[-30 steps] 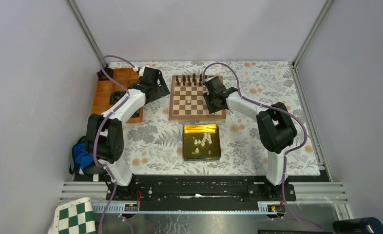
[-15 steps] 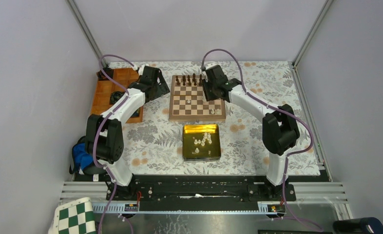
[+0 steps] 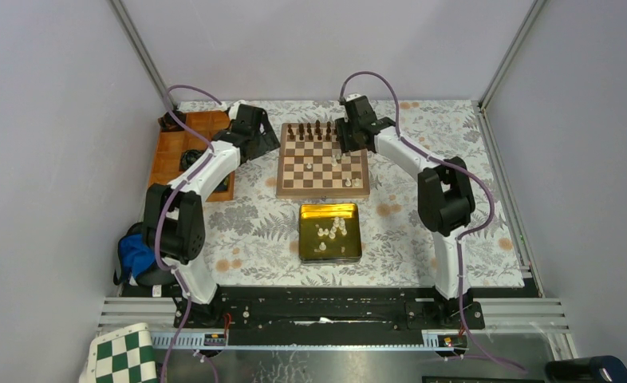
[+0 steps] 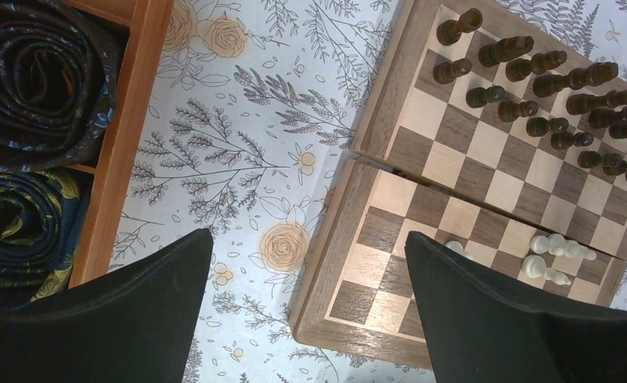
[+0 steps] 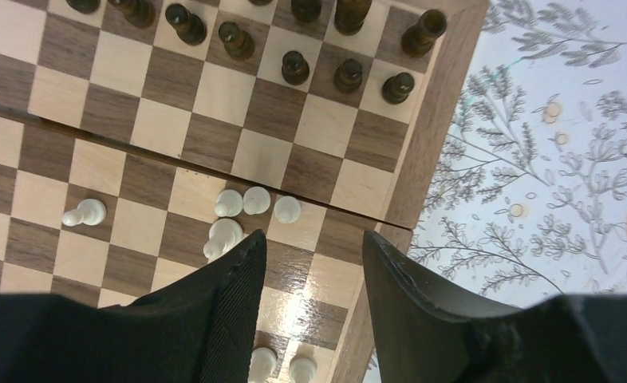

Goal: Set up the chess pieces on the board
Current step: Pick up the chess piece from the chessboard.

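right wrist: checkered wooden board (image 5: 434,152) (smooth, tan-rimmed).

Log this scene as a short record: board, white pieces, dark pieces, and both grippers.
board: wooden chessboard on the floral cloth
dark pieces: standing along the board's far rows
white pieces: a few on the board, more in the gold tin
left gripper: open, empty, beside the board's left edge
right gripper: open, empty, above the board's right side
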`<state>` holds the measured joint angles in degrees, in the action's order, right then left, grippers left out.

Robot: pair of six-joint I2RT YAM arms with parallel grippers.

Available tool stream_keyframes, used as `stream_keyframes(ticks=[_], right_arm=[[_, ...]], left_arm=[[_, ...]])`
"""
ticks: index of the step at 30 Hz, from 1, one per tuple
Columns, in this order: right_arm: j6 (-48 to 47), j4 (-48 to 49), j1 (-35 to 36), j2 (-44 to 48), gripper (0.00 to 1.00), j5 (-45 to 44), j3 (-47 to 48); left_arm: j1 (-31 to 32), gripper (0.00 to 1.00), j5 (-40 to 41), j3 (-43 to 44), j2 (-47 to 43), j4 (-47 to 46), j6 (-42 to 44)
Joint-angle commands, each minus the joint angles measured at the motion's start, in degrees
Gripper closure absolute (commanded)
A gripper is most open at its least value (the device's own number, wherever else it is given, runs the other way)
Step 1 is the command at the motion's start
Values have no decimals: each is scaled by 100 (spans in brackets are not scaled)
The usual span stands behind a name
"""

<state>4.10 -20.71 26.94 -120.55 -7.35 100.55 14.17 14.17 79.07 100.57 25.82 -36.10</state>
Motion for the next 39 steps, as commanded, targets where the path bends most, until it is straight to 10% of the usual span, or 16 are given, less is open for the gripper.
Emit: stream_keyframes(ticks=[1, 39], right_arm=[[-16, 45, -21, -135, 46, 172, 291], [-16, 31, -76, -770, 63, 532, 575]], left_arm=[[19, 1, 133, 250, 129, 1, 70], [15, 1, 135, 314, 322, 0, 82]])
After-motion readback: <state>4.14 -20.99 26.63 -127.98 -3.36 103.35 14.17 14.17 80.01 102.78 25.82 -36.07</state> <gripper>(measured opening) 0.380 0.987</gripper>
